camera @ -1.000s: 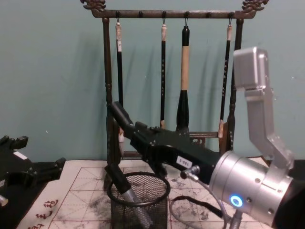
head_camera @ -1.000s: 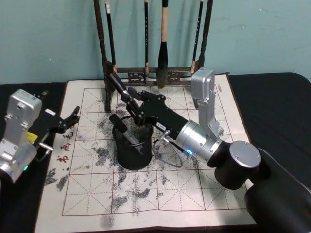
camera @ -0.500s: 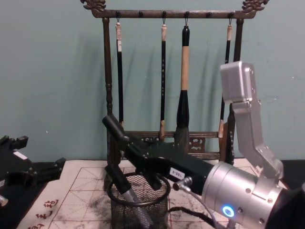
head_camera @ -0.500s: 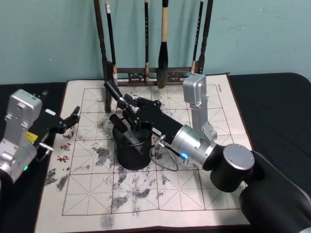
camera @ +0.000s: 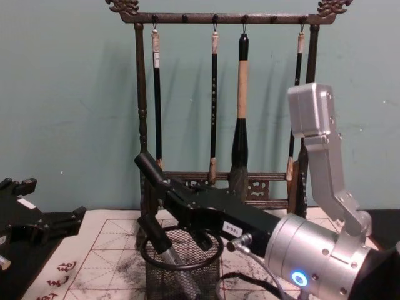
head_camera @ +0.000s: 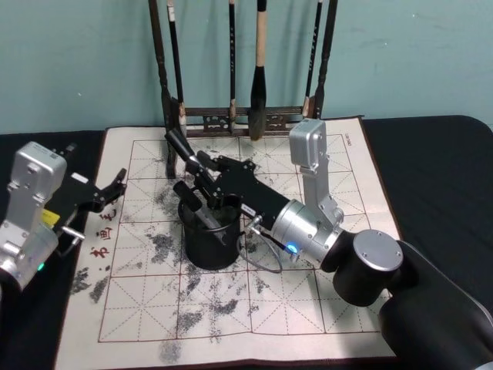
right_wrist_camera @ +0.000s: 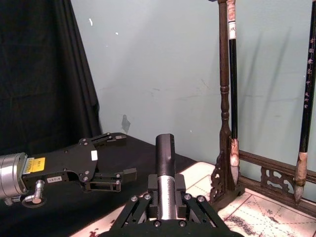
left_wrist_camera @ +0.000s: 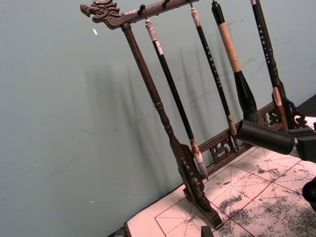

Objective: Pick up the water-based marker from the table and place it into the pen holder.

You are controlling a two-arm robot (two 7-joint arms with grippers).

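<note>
**Marker poised over the cup, one release from home**

The robot's right gripper (head_camera: 199, 163) reaches in low over the pen holder (head_camera: 212, 248), its claw clamped on the water-based marker (head_camera: 179, 143). The marker's dark capped end juts up and away from the fingers toward the brush rack (camera: 215, 17), tilted rather than upright. From the right wrist, the silver barrel sits squarely between the closed fingers. The mesh cup stands on the ink-stained practice mat (head_camera: 308, 308), and a second pen (head_camera: 192, 202) leans inside it (its cap pokes above the near-left rim).

The placing step looks close to its end, but the held marker is not yet in the cup. To finish cleanly, the arm probably needs to tip the marker steeper, so that its lower end clears the solid rim and points into the open mouth. It should steer beside the leaning pen, not onto it, and let go only once the tip is well inside. Too flat a release could leave it skidding off the rim.

The left gripper (head_camera: 112, 189) waits, fingers apart, at the mat's left edge.
</note>
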